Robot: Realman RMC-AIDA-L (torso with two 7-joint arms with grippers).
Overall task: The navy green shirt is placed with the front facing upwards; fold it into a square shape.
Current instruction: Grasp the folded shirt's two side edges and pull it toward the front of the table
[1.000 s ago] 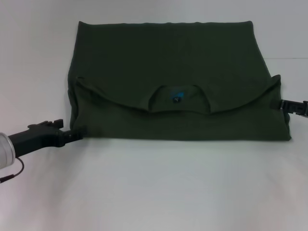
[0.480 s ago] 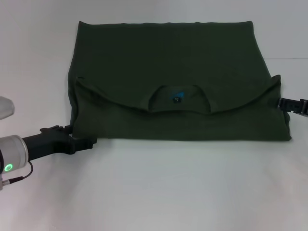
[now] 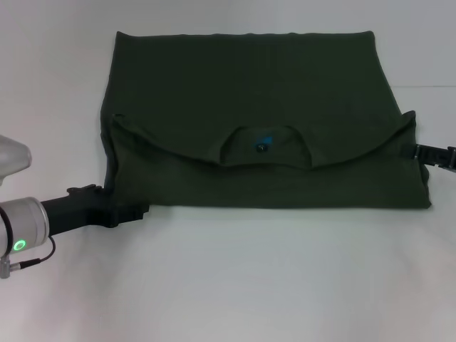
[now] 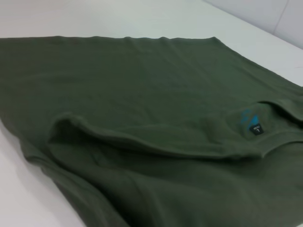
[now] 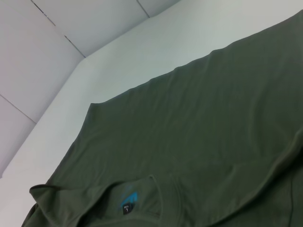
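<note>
Folded navy green shirt lying on a white surface.
Left end effector is touching the shirt's near left corner; right end effector is at its right edge; grip on both unclear.

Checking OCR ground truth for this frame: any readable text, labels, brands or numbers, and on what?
None can be read with certainty.
Small black tag inside the collar of the dark olive-green cotton shirt: one pale character, too small to read.
Blue label above that tag: a shape only, no legible words.
No chest lettering is visible; the shirt lies folded on the white table.
</note>
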